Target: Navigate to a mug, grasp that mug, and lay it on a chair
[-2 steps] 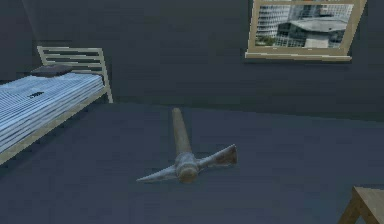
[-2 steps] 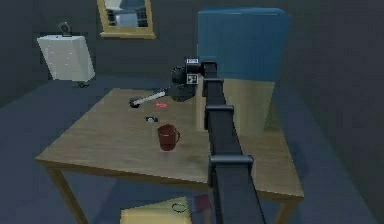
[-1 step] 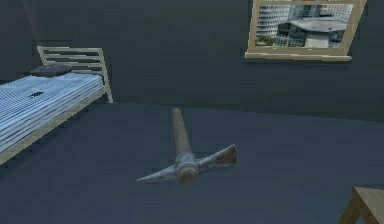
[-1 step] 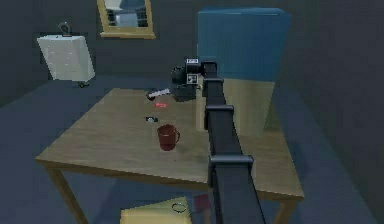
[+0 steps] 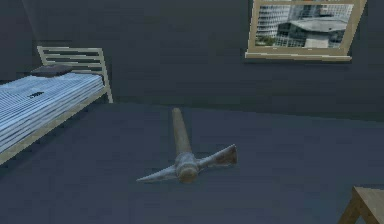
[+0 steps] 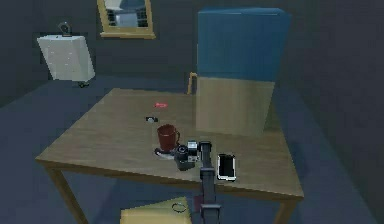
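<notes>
Your end effector [image 6: 178, 153] reaches in above the table [image 6: 110, 125], the red mug [image 6: 166, 134] standing at its eleven o'clock, probably lined up for grasping. You cannot tell whether it holds anything.

Wooden table [image 6: 110, 130] with dark red mug [image 6: 166, 135], phone [image 6: 226, 166], tall box [image 6: 236, 75]; pickaxe [image 5: 185, 150] on floor [image 5: 290, 160].

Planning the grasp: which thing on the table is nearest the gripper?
The dark red mug, right by the gripper; the phone and box sit farther off.
</notes>
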